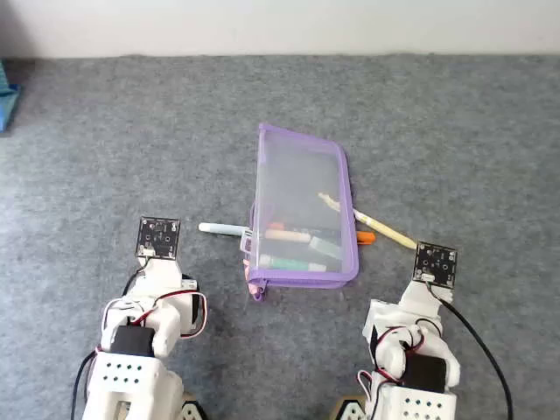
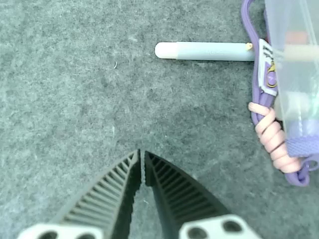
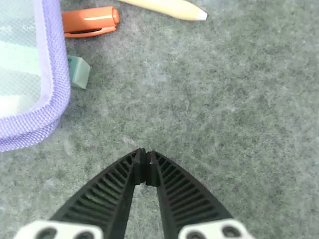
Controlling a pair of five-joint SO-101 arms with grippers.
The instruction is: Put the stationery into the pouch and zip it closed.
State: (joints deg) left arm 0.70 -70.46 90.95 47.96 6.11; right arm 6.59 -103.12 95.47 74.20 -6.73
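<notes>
Pouch flat mid-table, pens under it. Grey pen touching one edge, pencil and orange pen jutting out opposite. Left gripper clenched, empty, over bare table; right gripper likewise.

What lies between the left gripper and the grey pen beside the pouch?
Only bare carpet lies between the left gripper and the grey pen, as the left wrist view shows.

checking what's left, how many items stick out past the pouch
4: grey pen on the left side of the pouch; orange pen, cream pen and green block on its right. More may be hidden.
</notes>
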